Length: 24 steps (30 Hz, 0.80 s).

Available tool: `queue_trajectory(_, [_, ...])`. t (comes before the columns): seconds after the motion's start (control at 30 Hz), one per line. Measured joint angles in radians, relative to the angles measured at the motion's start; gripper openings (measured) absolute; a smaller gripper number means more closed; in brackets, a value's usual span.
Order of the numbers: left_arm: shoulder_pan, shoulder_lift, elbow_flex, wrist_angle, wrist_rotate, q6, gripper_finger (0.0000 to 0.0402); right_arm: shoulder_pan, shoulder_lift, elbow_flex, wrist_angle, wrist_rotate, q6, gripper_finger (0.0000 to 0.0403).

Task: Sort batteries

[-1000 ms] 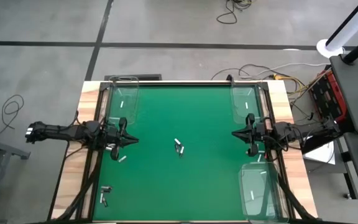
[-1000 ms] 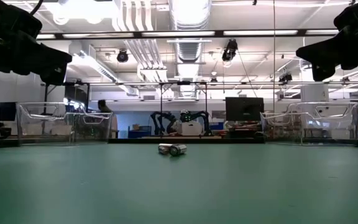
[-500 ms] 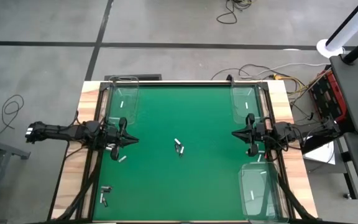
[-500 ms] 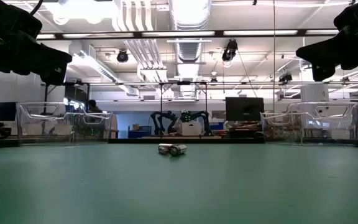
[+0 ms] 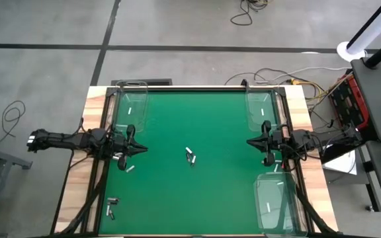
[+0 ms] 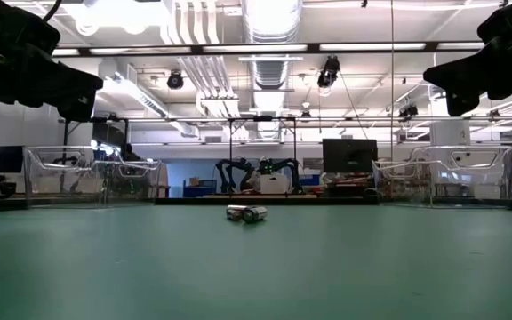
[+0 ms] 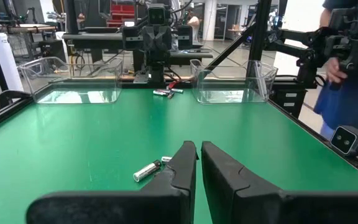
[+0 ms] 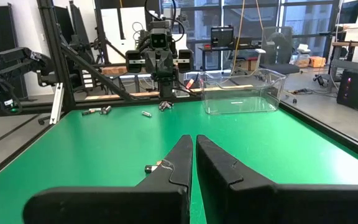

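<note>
The green tabletop (image 5: 197,192) sits in a wooden frame, with clear plastic trays (image 5: 133,106) near its 10, 2 and 4 o'clock corners. Beyond it the low view shows a workshop hall with ceiling ducts, strip lights and another pair of robot (image 6: 258,174) arms.

The left gripper (image 5: 136,149) hovers at the 9 o'clock edge, its fingers (image 7: 184,163) nearly closed with only a thin slit between them, holding nothing. The right gripper (image 5: 253,141) hovers at 3 o'clock, its fingers (image 8: 180,155) likewise almost together and empty.

The batteries (image 5: 190,156) lie in a small cluster at the centre, with more just beside the left gripper and at about 7 o'clock.
</note>
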<state>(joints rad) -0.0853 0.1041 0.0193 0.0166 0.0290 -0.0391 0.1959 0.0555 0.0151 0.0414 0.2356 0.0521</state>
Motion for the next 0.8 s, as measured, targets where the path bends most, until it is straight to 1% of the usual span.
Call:
queue_trajectory(0.1, [0.000,0.000,0.000,0.000,0.000,0.000,0.0009,0.000,0.000,-0.001,0.006,0.000,0.005,0.0013])
queue_trajectory(0.17, [0.000,0.000,0.000,0.000,0.000,0.000,0.0009,0.000,0.000,0.002,0.052,-0.015,0.072,0.0013])
queue_trajectory(0.23, [0.000,0.000,0.000,0.000,0.000,0.000,0.0009,0.000,0.003,0.048,0.095,-0.045,0.152,0.0013])
queue_trajectory(0.3, [0.000,0.000,0.000,-0.001,0.000,0.000,0.0009,0.001,0.035,0.118,0.092,-0.003,0.169,0.0013])
queue_trajectory(0.37, [0.000,0.000,0.000,-0.001,0.000,0.000,0.0009,0.000,0.087,0.210,-0.011,0.064,0.166,0.0013])
queue_trajectory(0.43, [0.000,0.001,0.000,-0.002,0.000,0.000,0.0009,0.000,0.184,0.306,-0.123,0.118,0.181,0.0013])
queue_trajectory(0.53, [0.000,0.002,0.000,0.000,0.000,0.000,0.0009,0.000,0.368,0.462,-0.216,0.167,0.258,0.0013])
queue_trajectory(0.63, [0.000,0.002,0.000,-0.004,0.000,0.000,0.0009,0.000,0.584,0.596,-0.191,0.173,0.300,0.0013])
queue_trajectory(0.8, [0.000,0.007,0.000,-0.004,0.000,0.000,0.0009,0.000,0.947,0.772,-0.111,0.168,0.333,0.0013])
